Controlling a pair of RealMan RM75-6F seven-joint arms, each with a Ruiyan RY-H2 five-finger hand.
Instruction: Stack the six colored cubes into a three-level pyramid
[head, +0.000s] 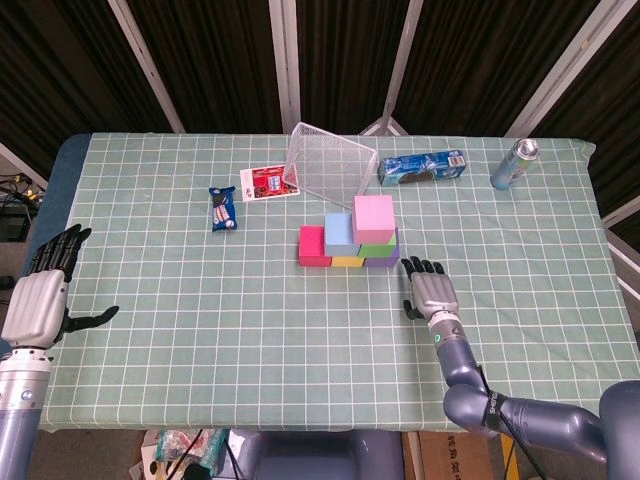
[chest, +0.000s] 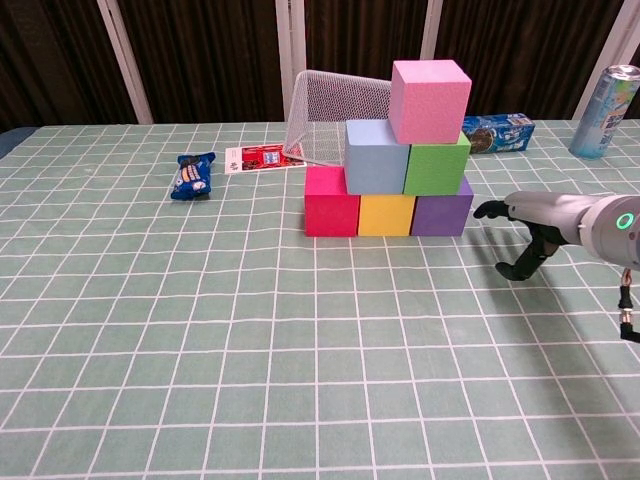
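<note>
- I see the pyramid standing near the middle of the checked tablecloth (chest: 200, 350): a bottom row of red cube (chest: 331, 214), yellow cube (chest: 385, 214) and purple cube (chest: 441, 213), side by side and touching.
- On that row rest the light blue cube (chest: 376, 156) and the green cube (chest: 436, 166), also touching one another.
- The pink cube (chest: 430, 100) sits on top, set toward the green side and turned slightly off square.
- My right hand (chest: 545, 220) is low over the cloth just right of the purple cube, apart from it; its fingers (head: 412, 266) are spread and point toward the stack, with nothing in them.
- My left hand (head: 38, 300) is at the table's left edge, well apart from the cubes, fingers spread and holding nothing; only the head view shows it.
- Behind the stack a wire mesh basket (chest: 335, 115) lies tipped over.
- Left of it I note a red-printed card (chest: 260, 159) and a blue snack packet (chest: 192, 175).
- Toward the far right are a blue biscuit pack (head: 422, 166) and an upright drinks can (head: 514, 164).
</note>
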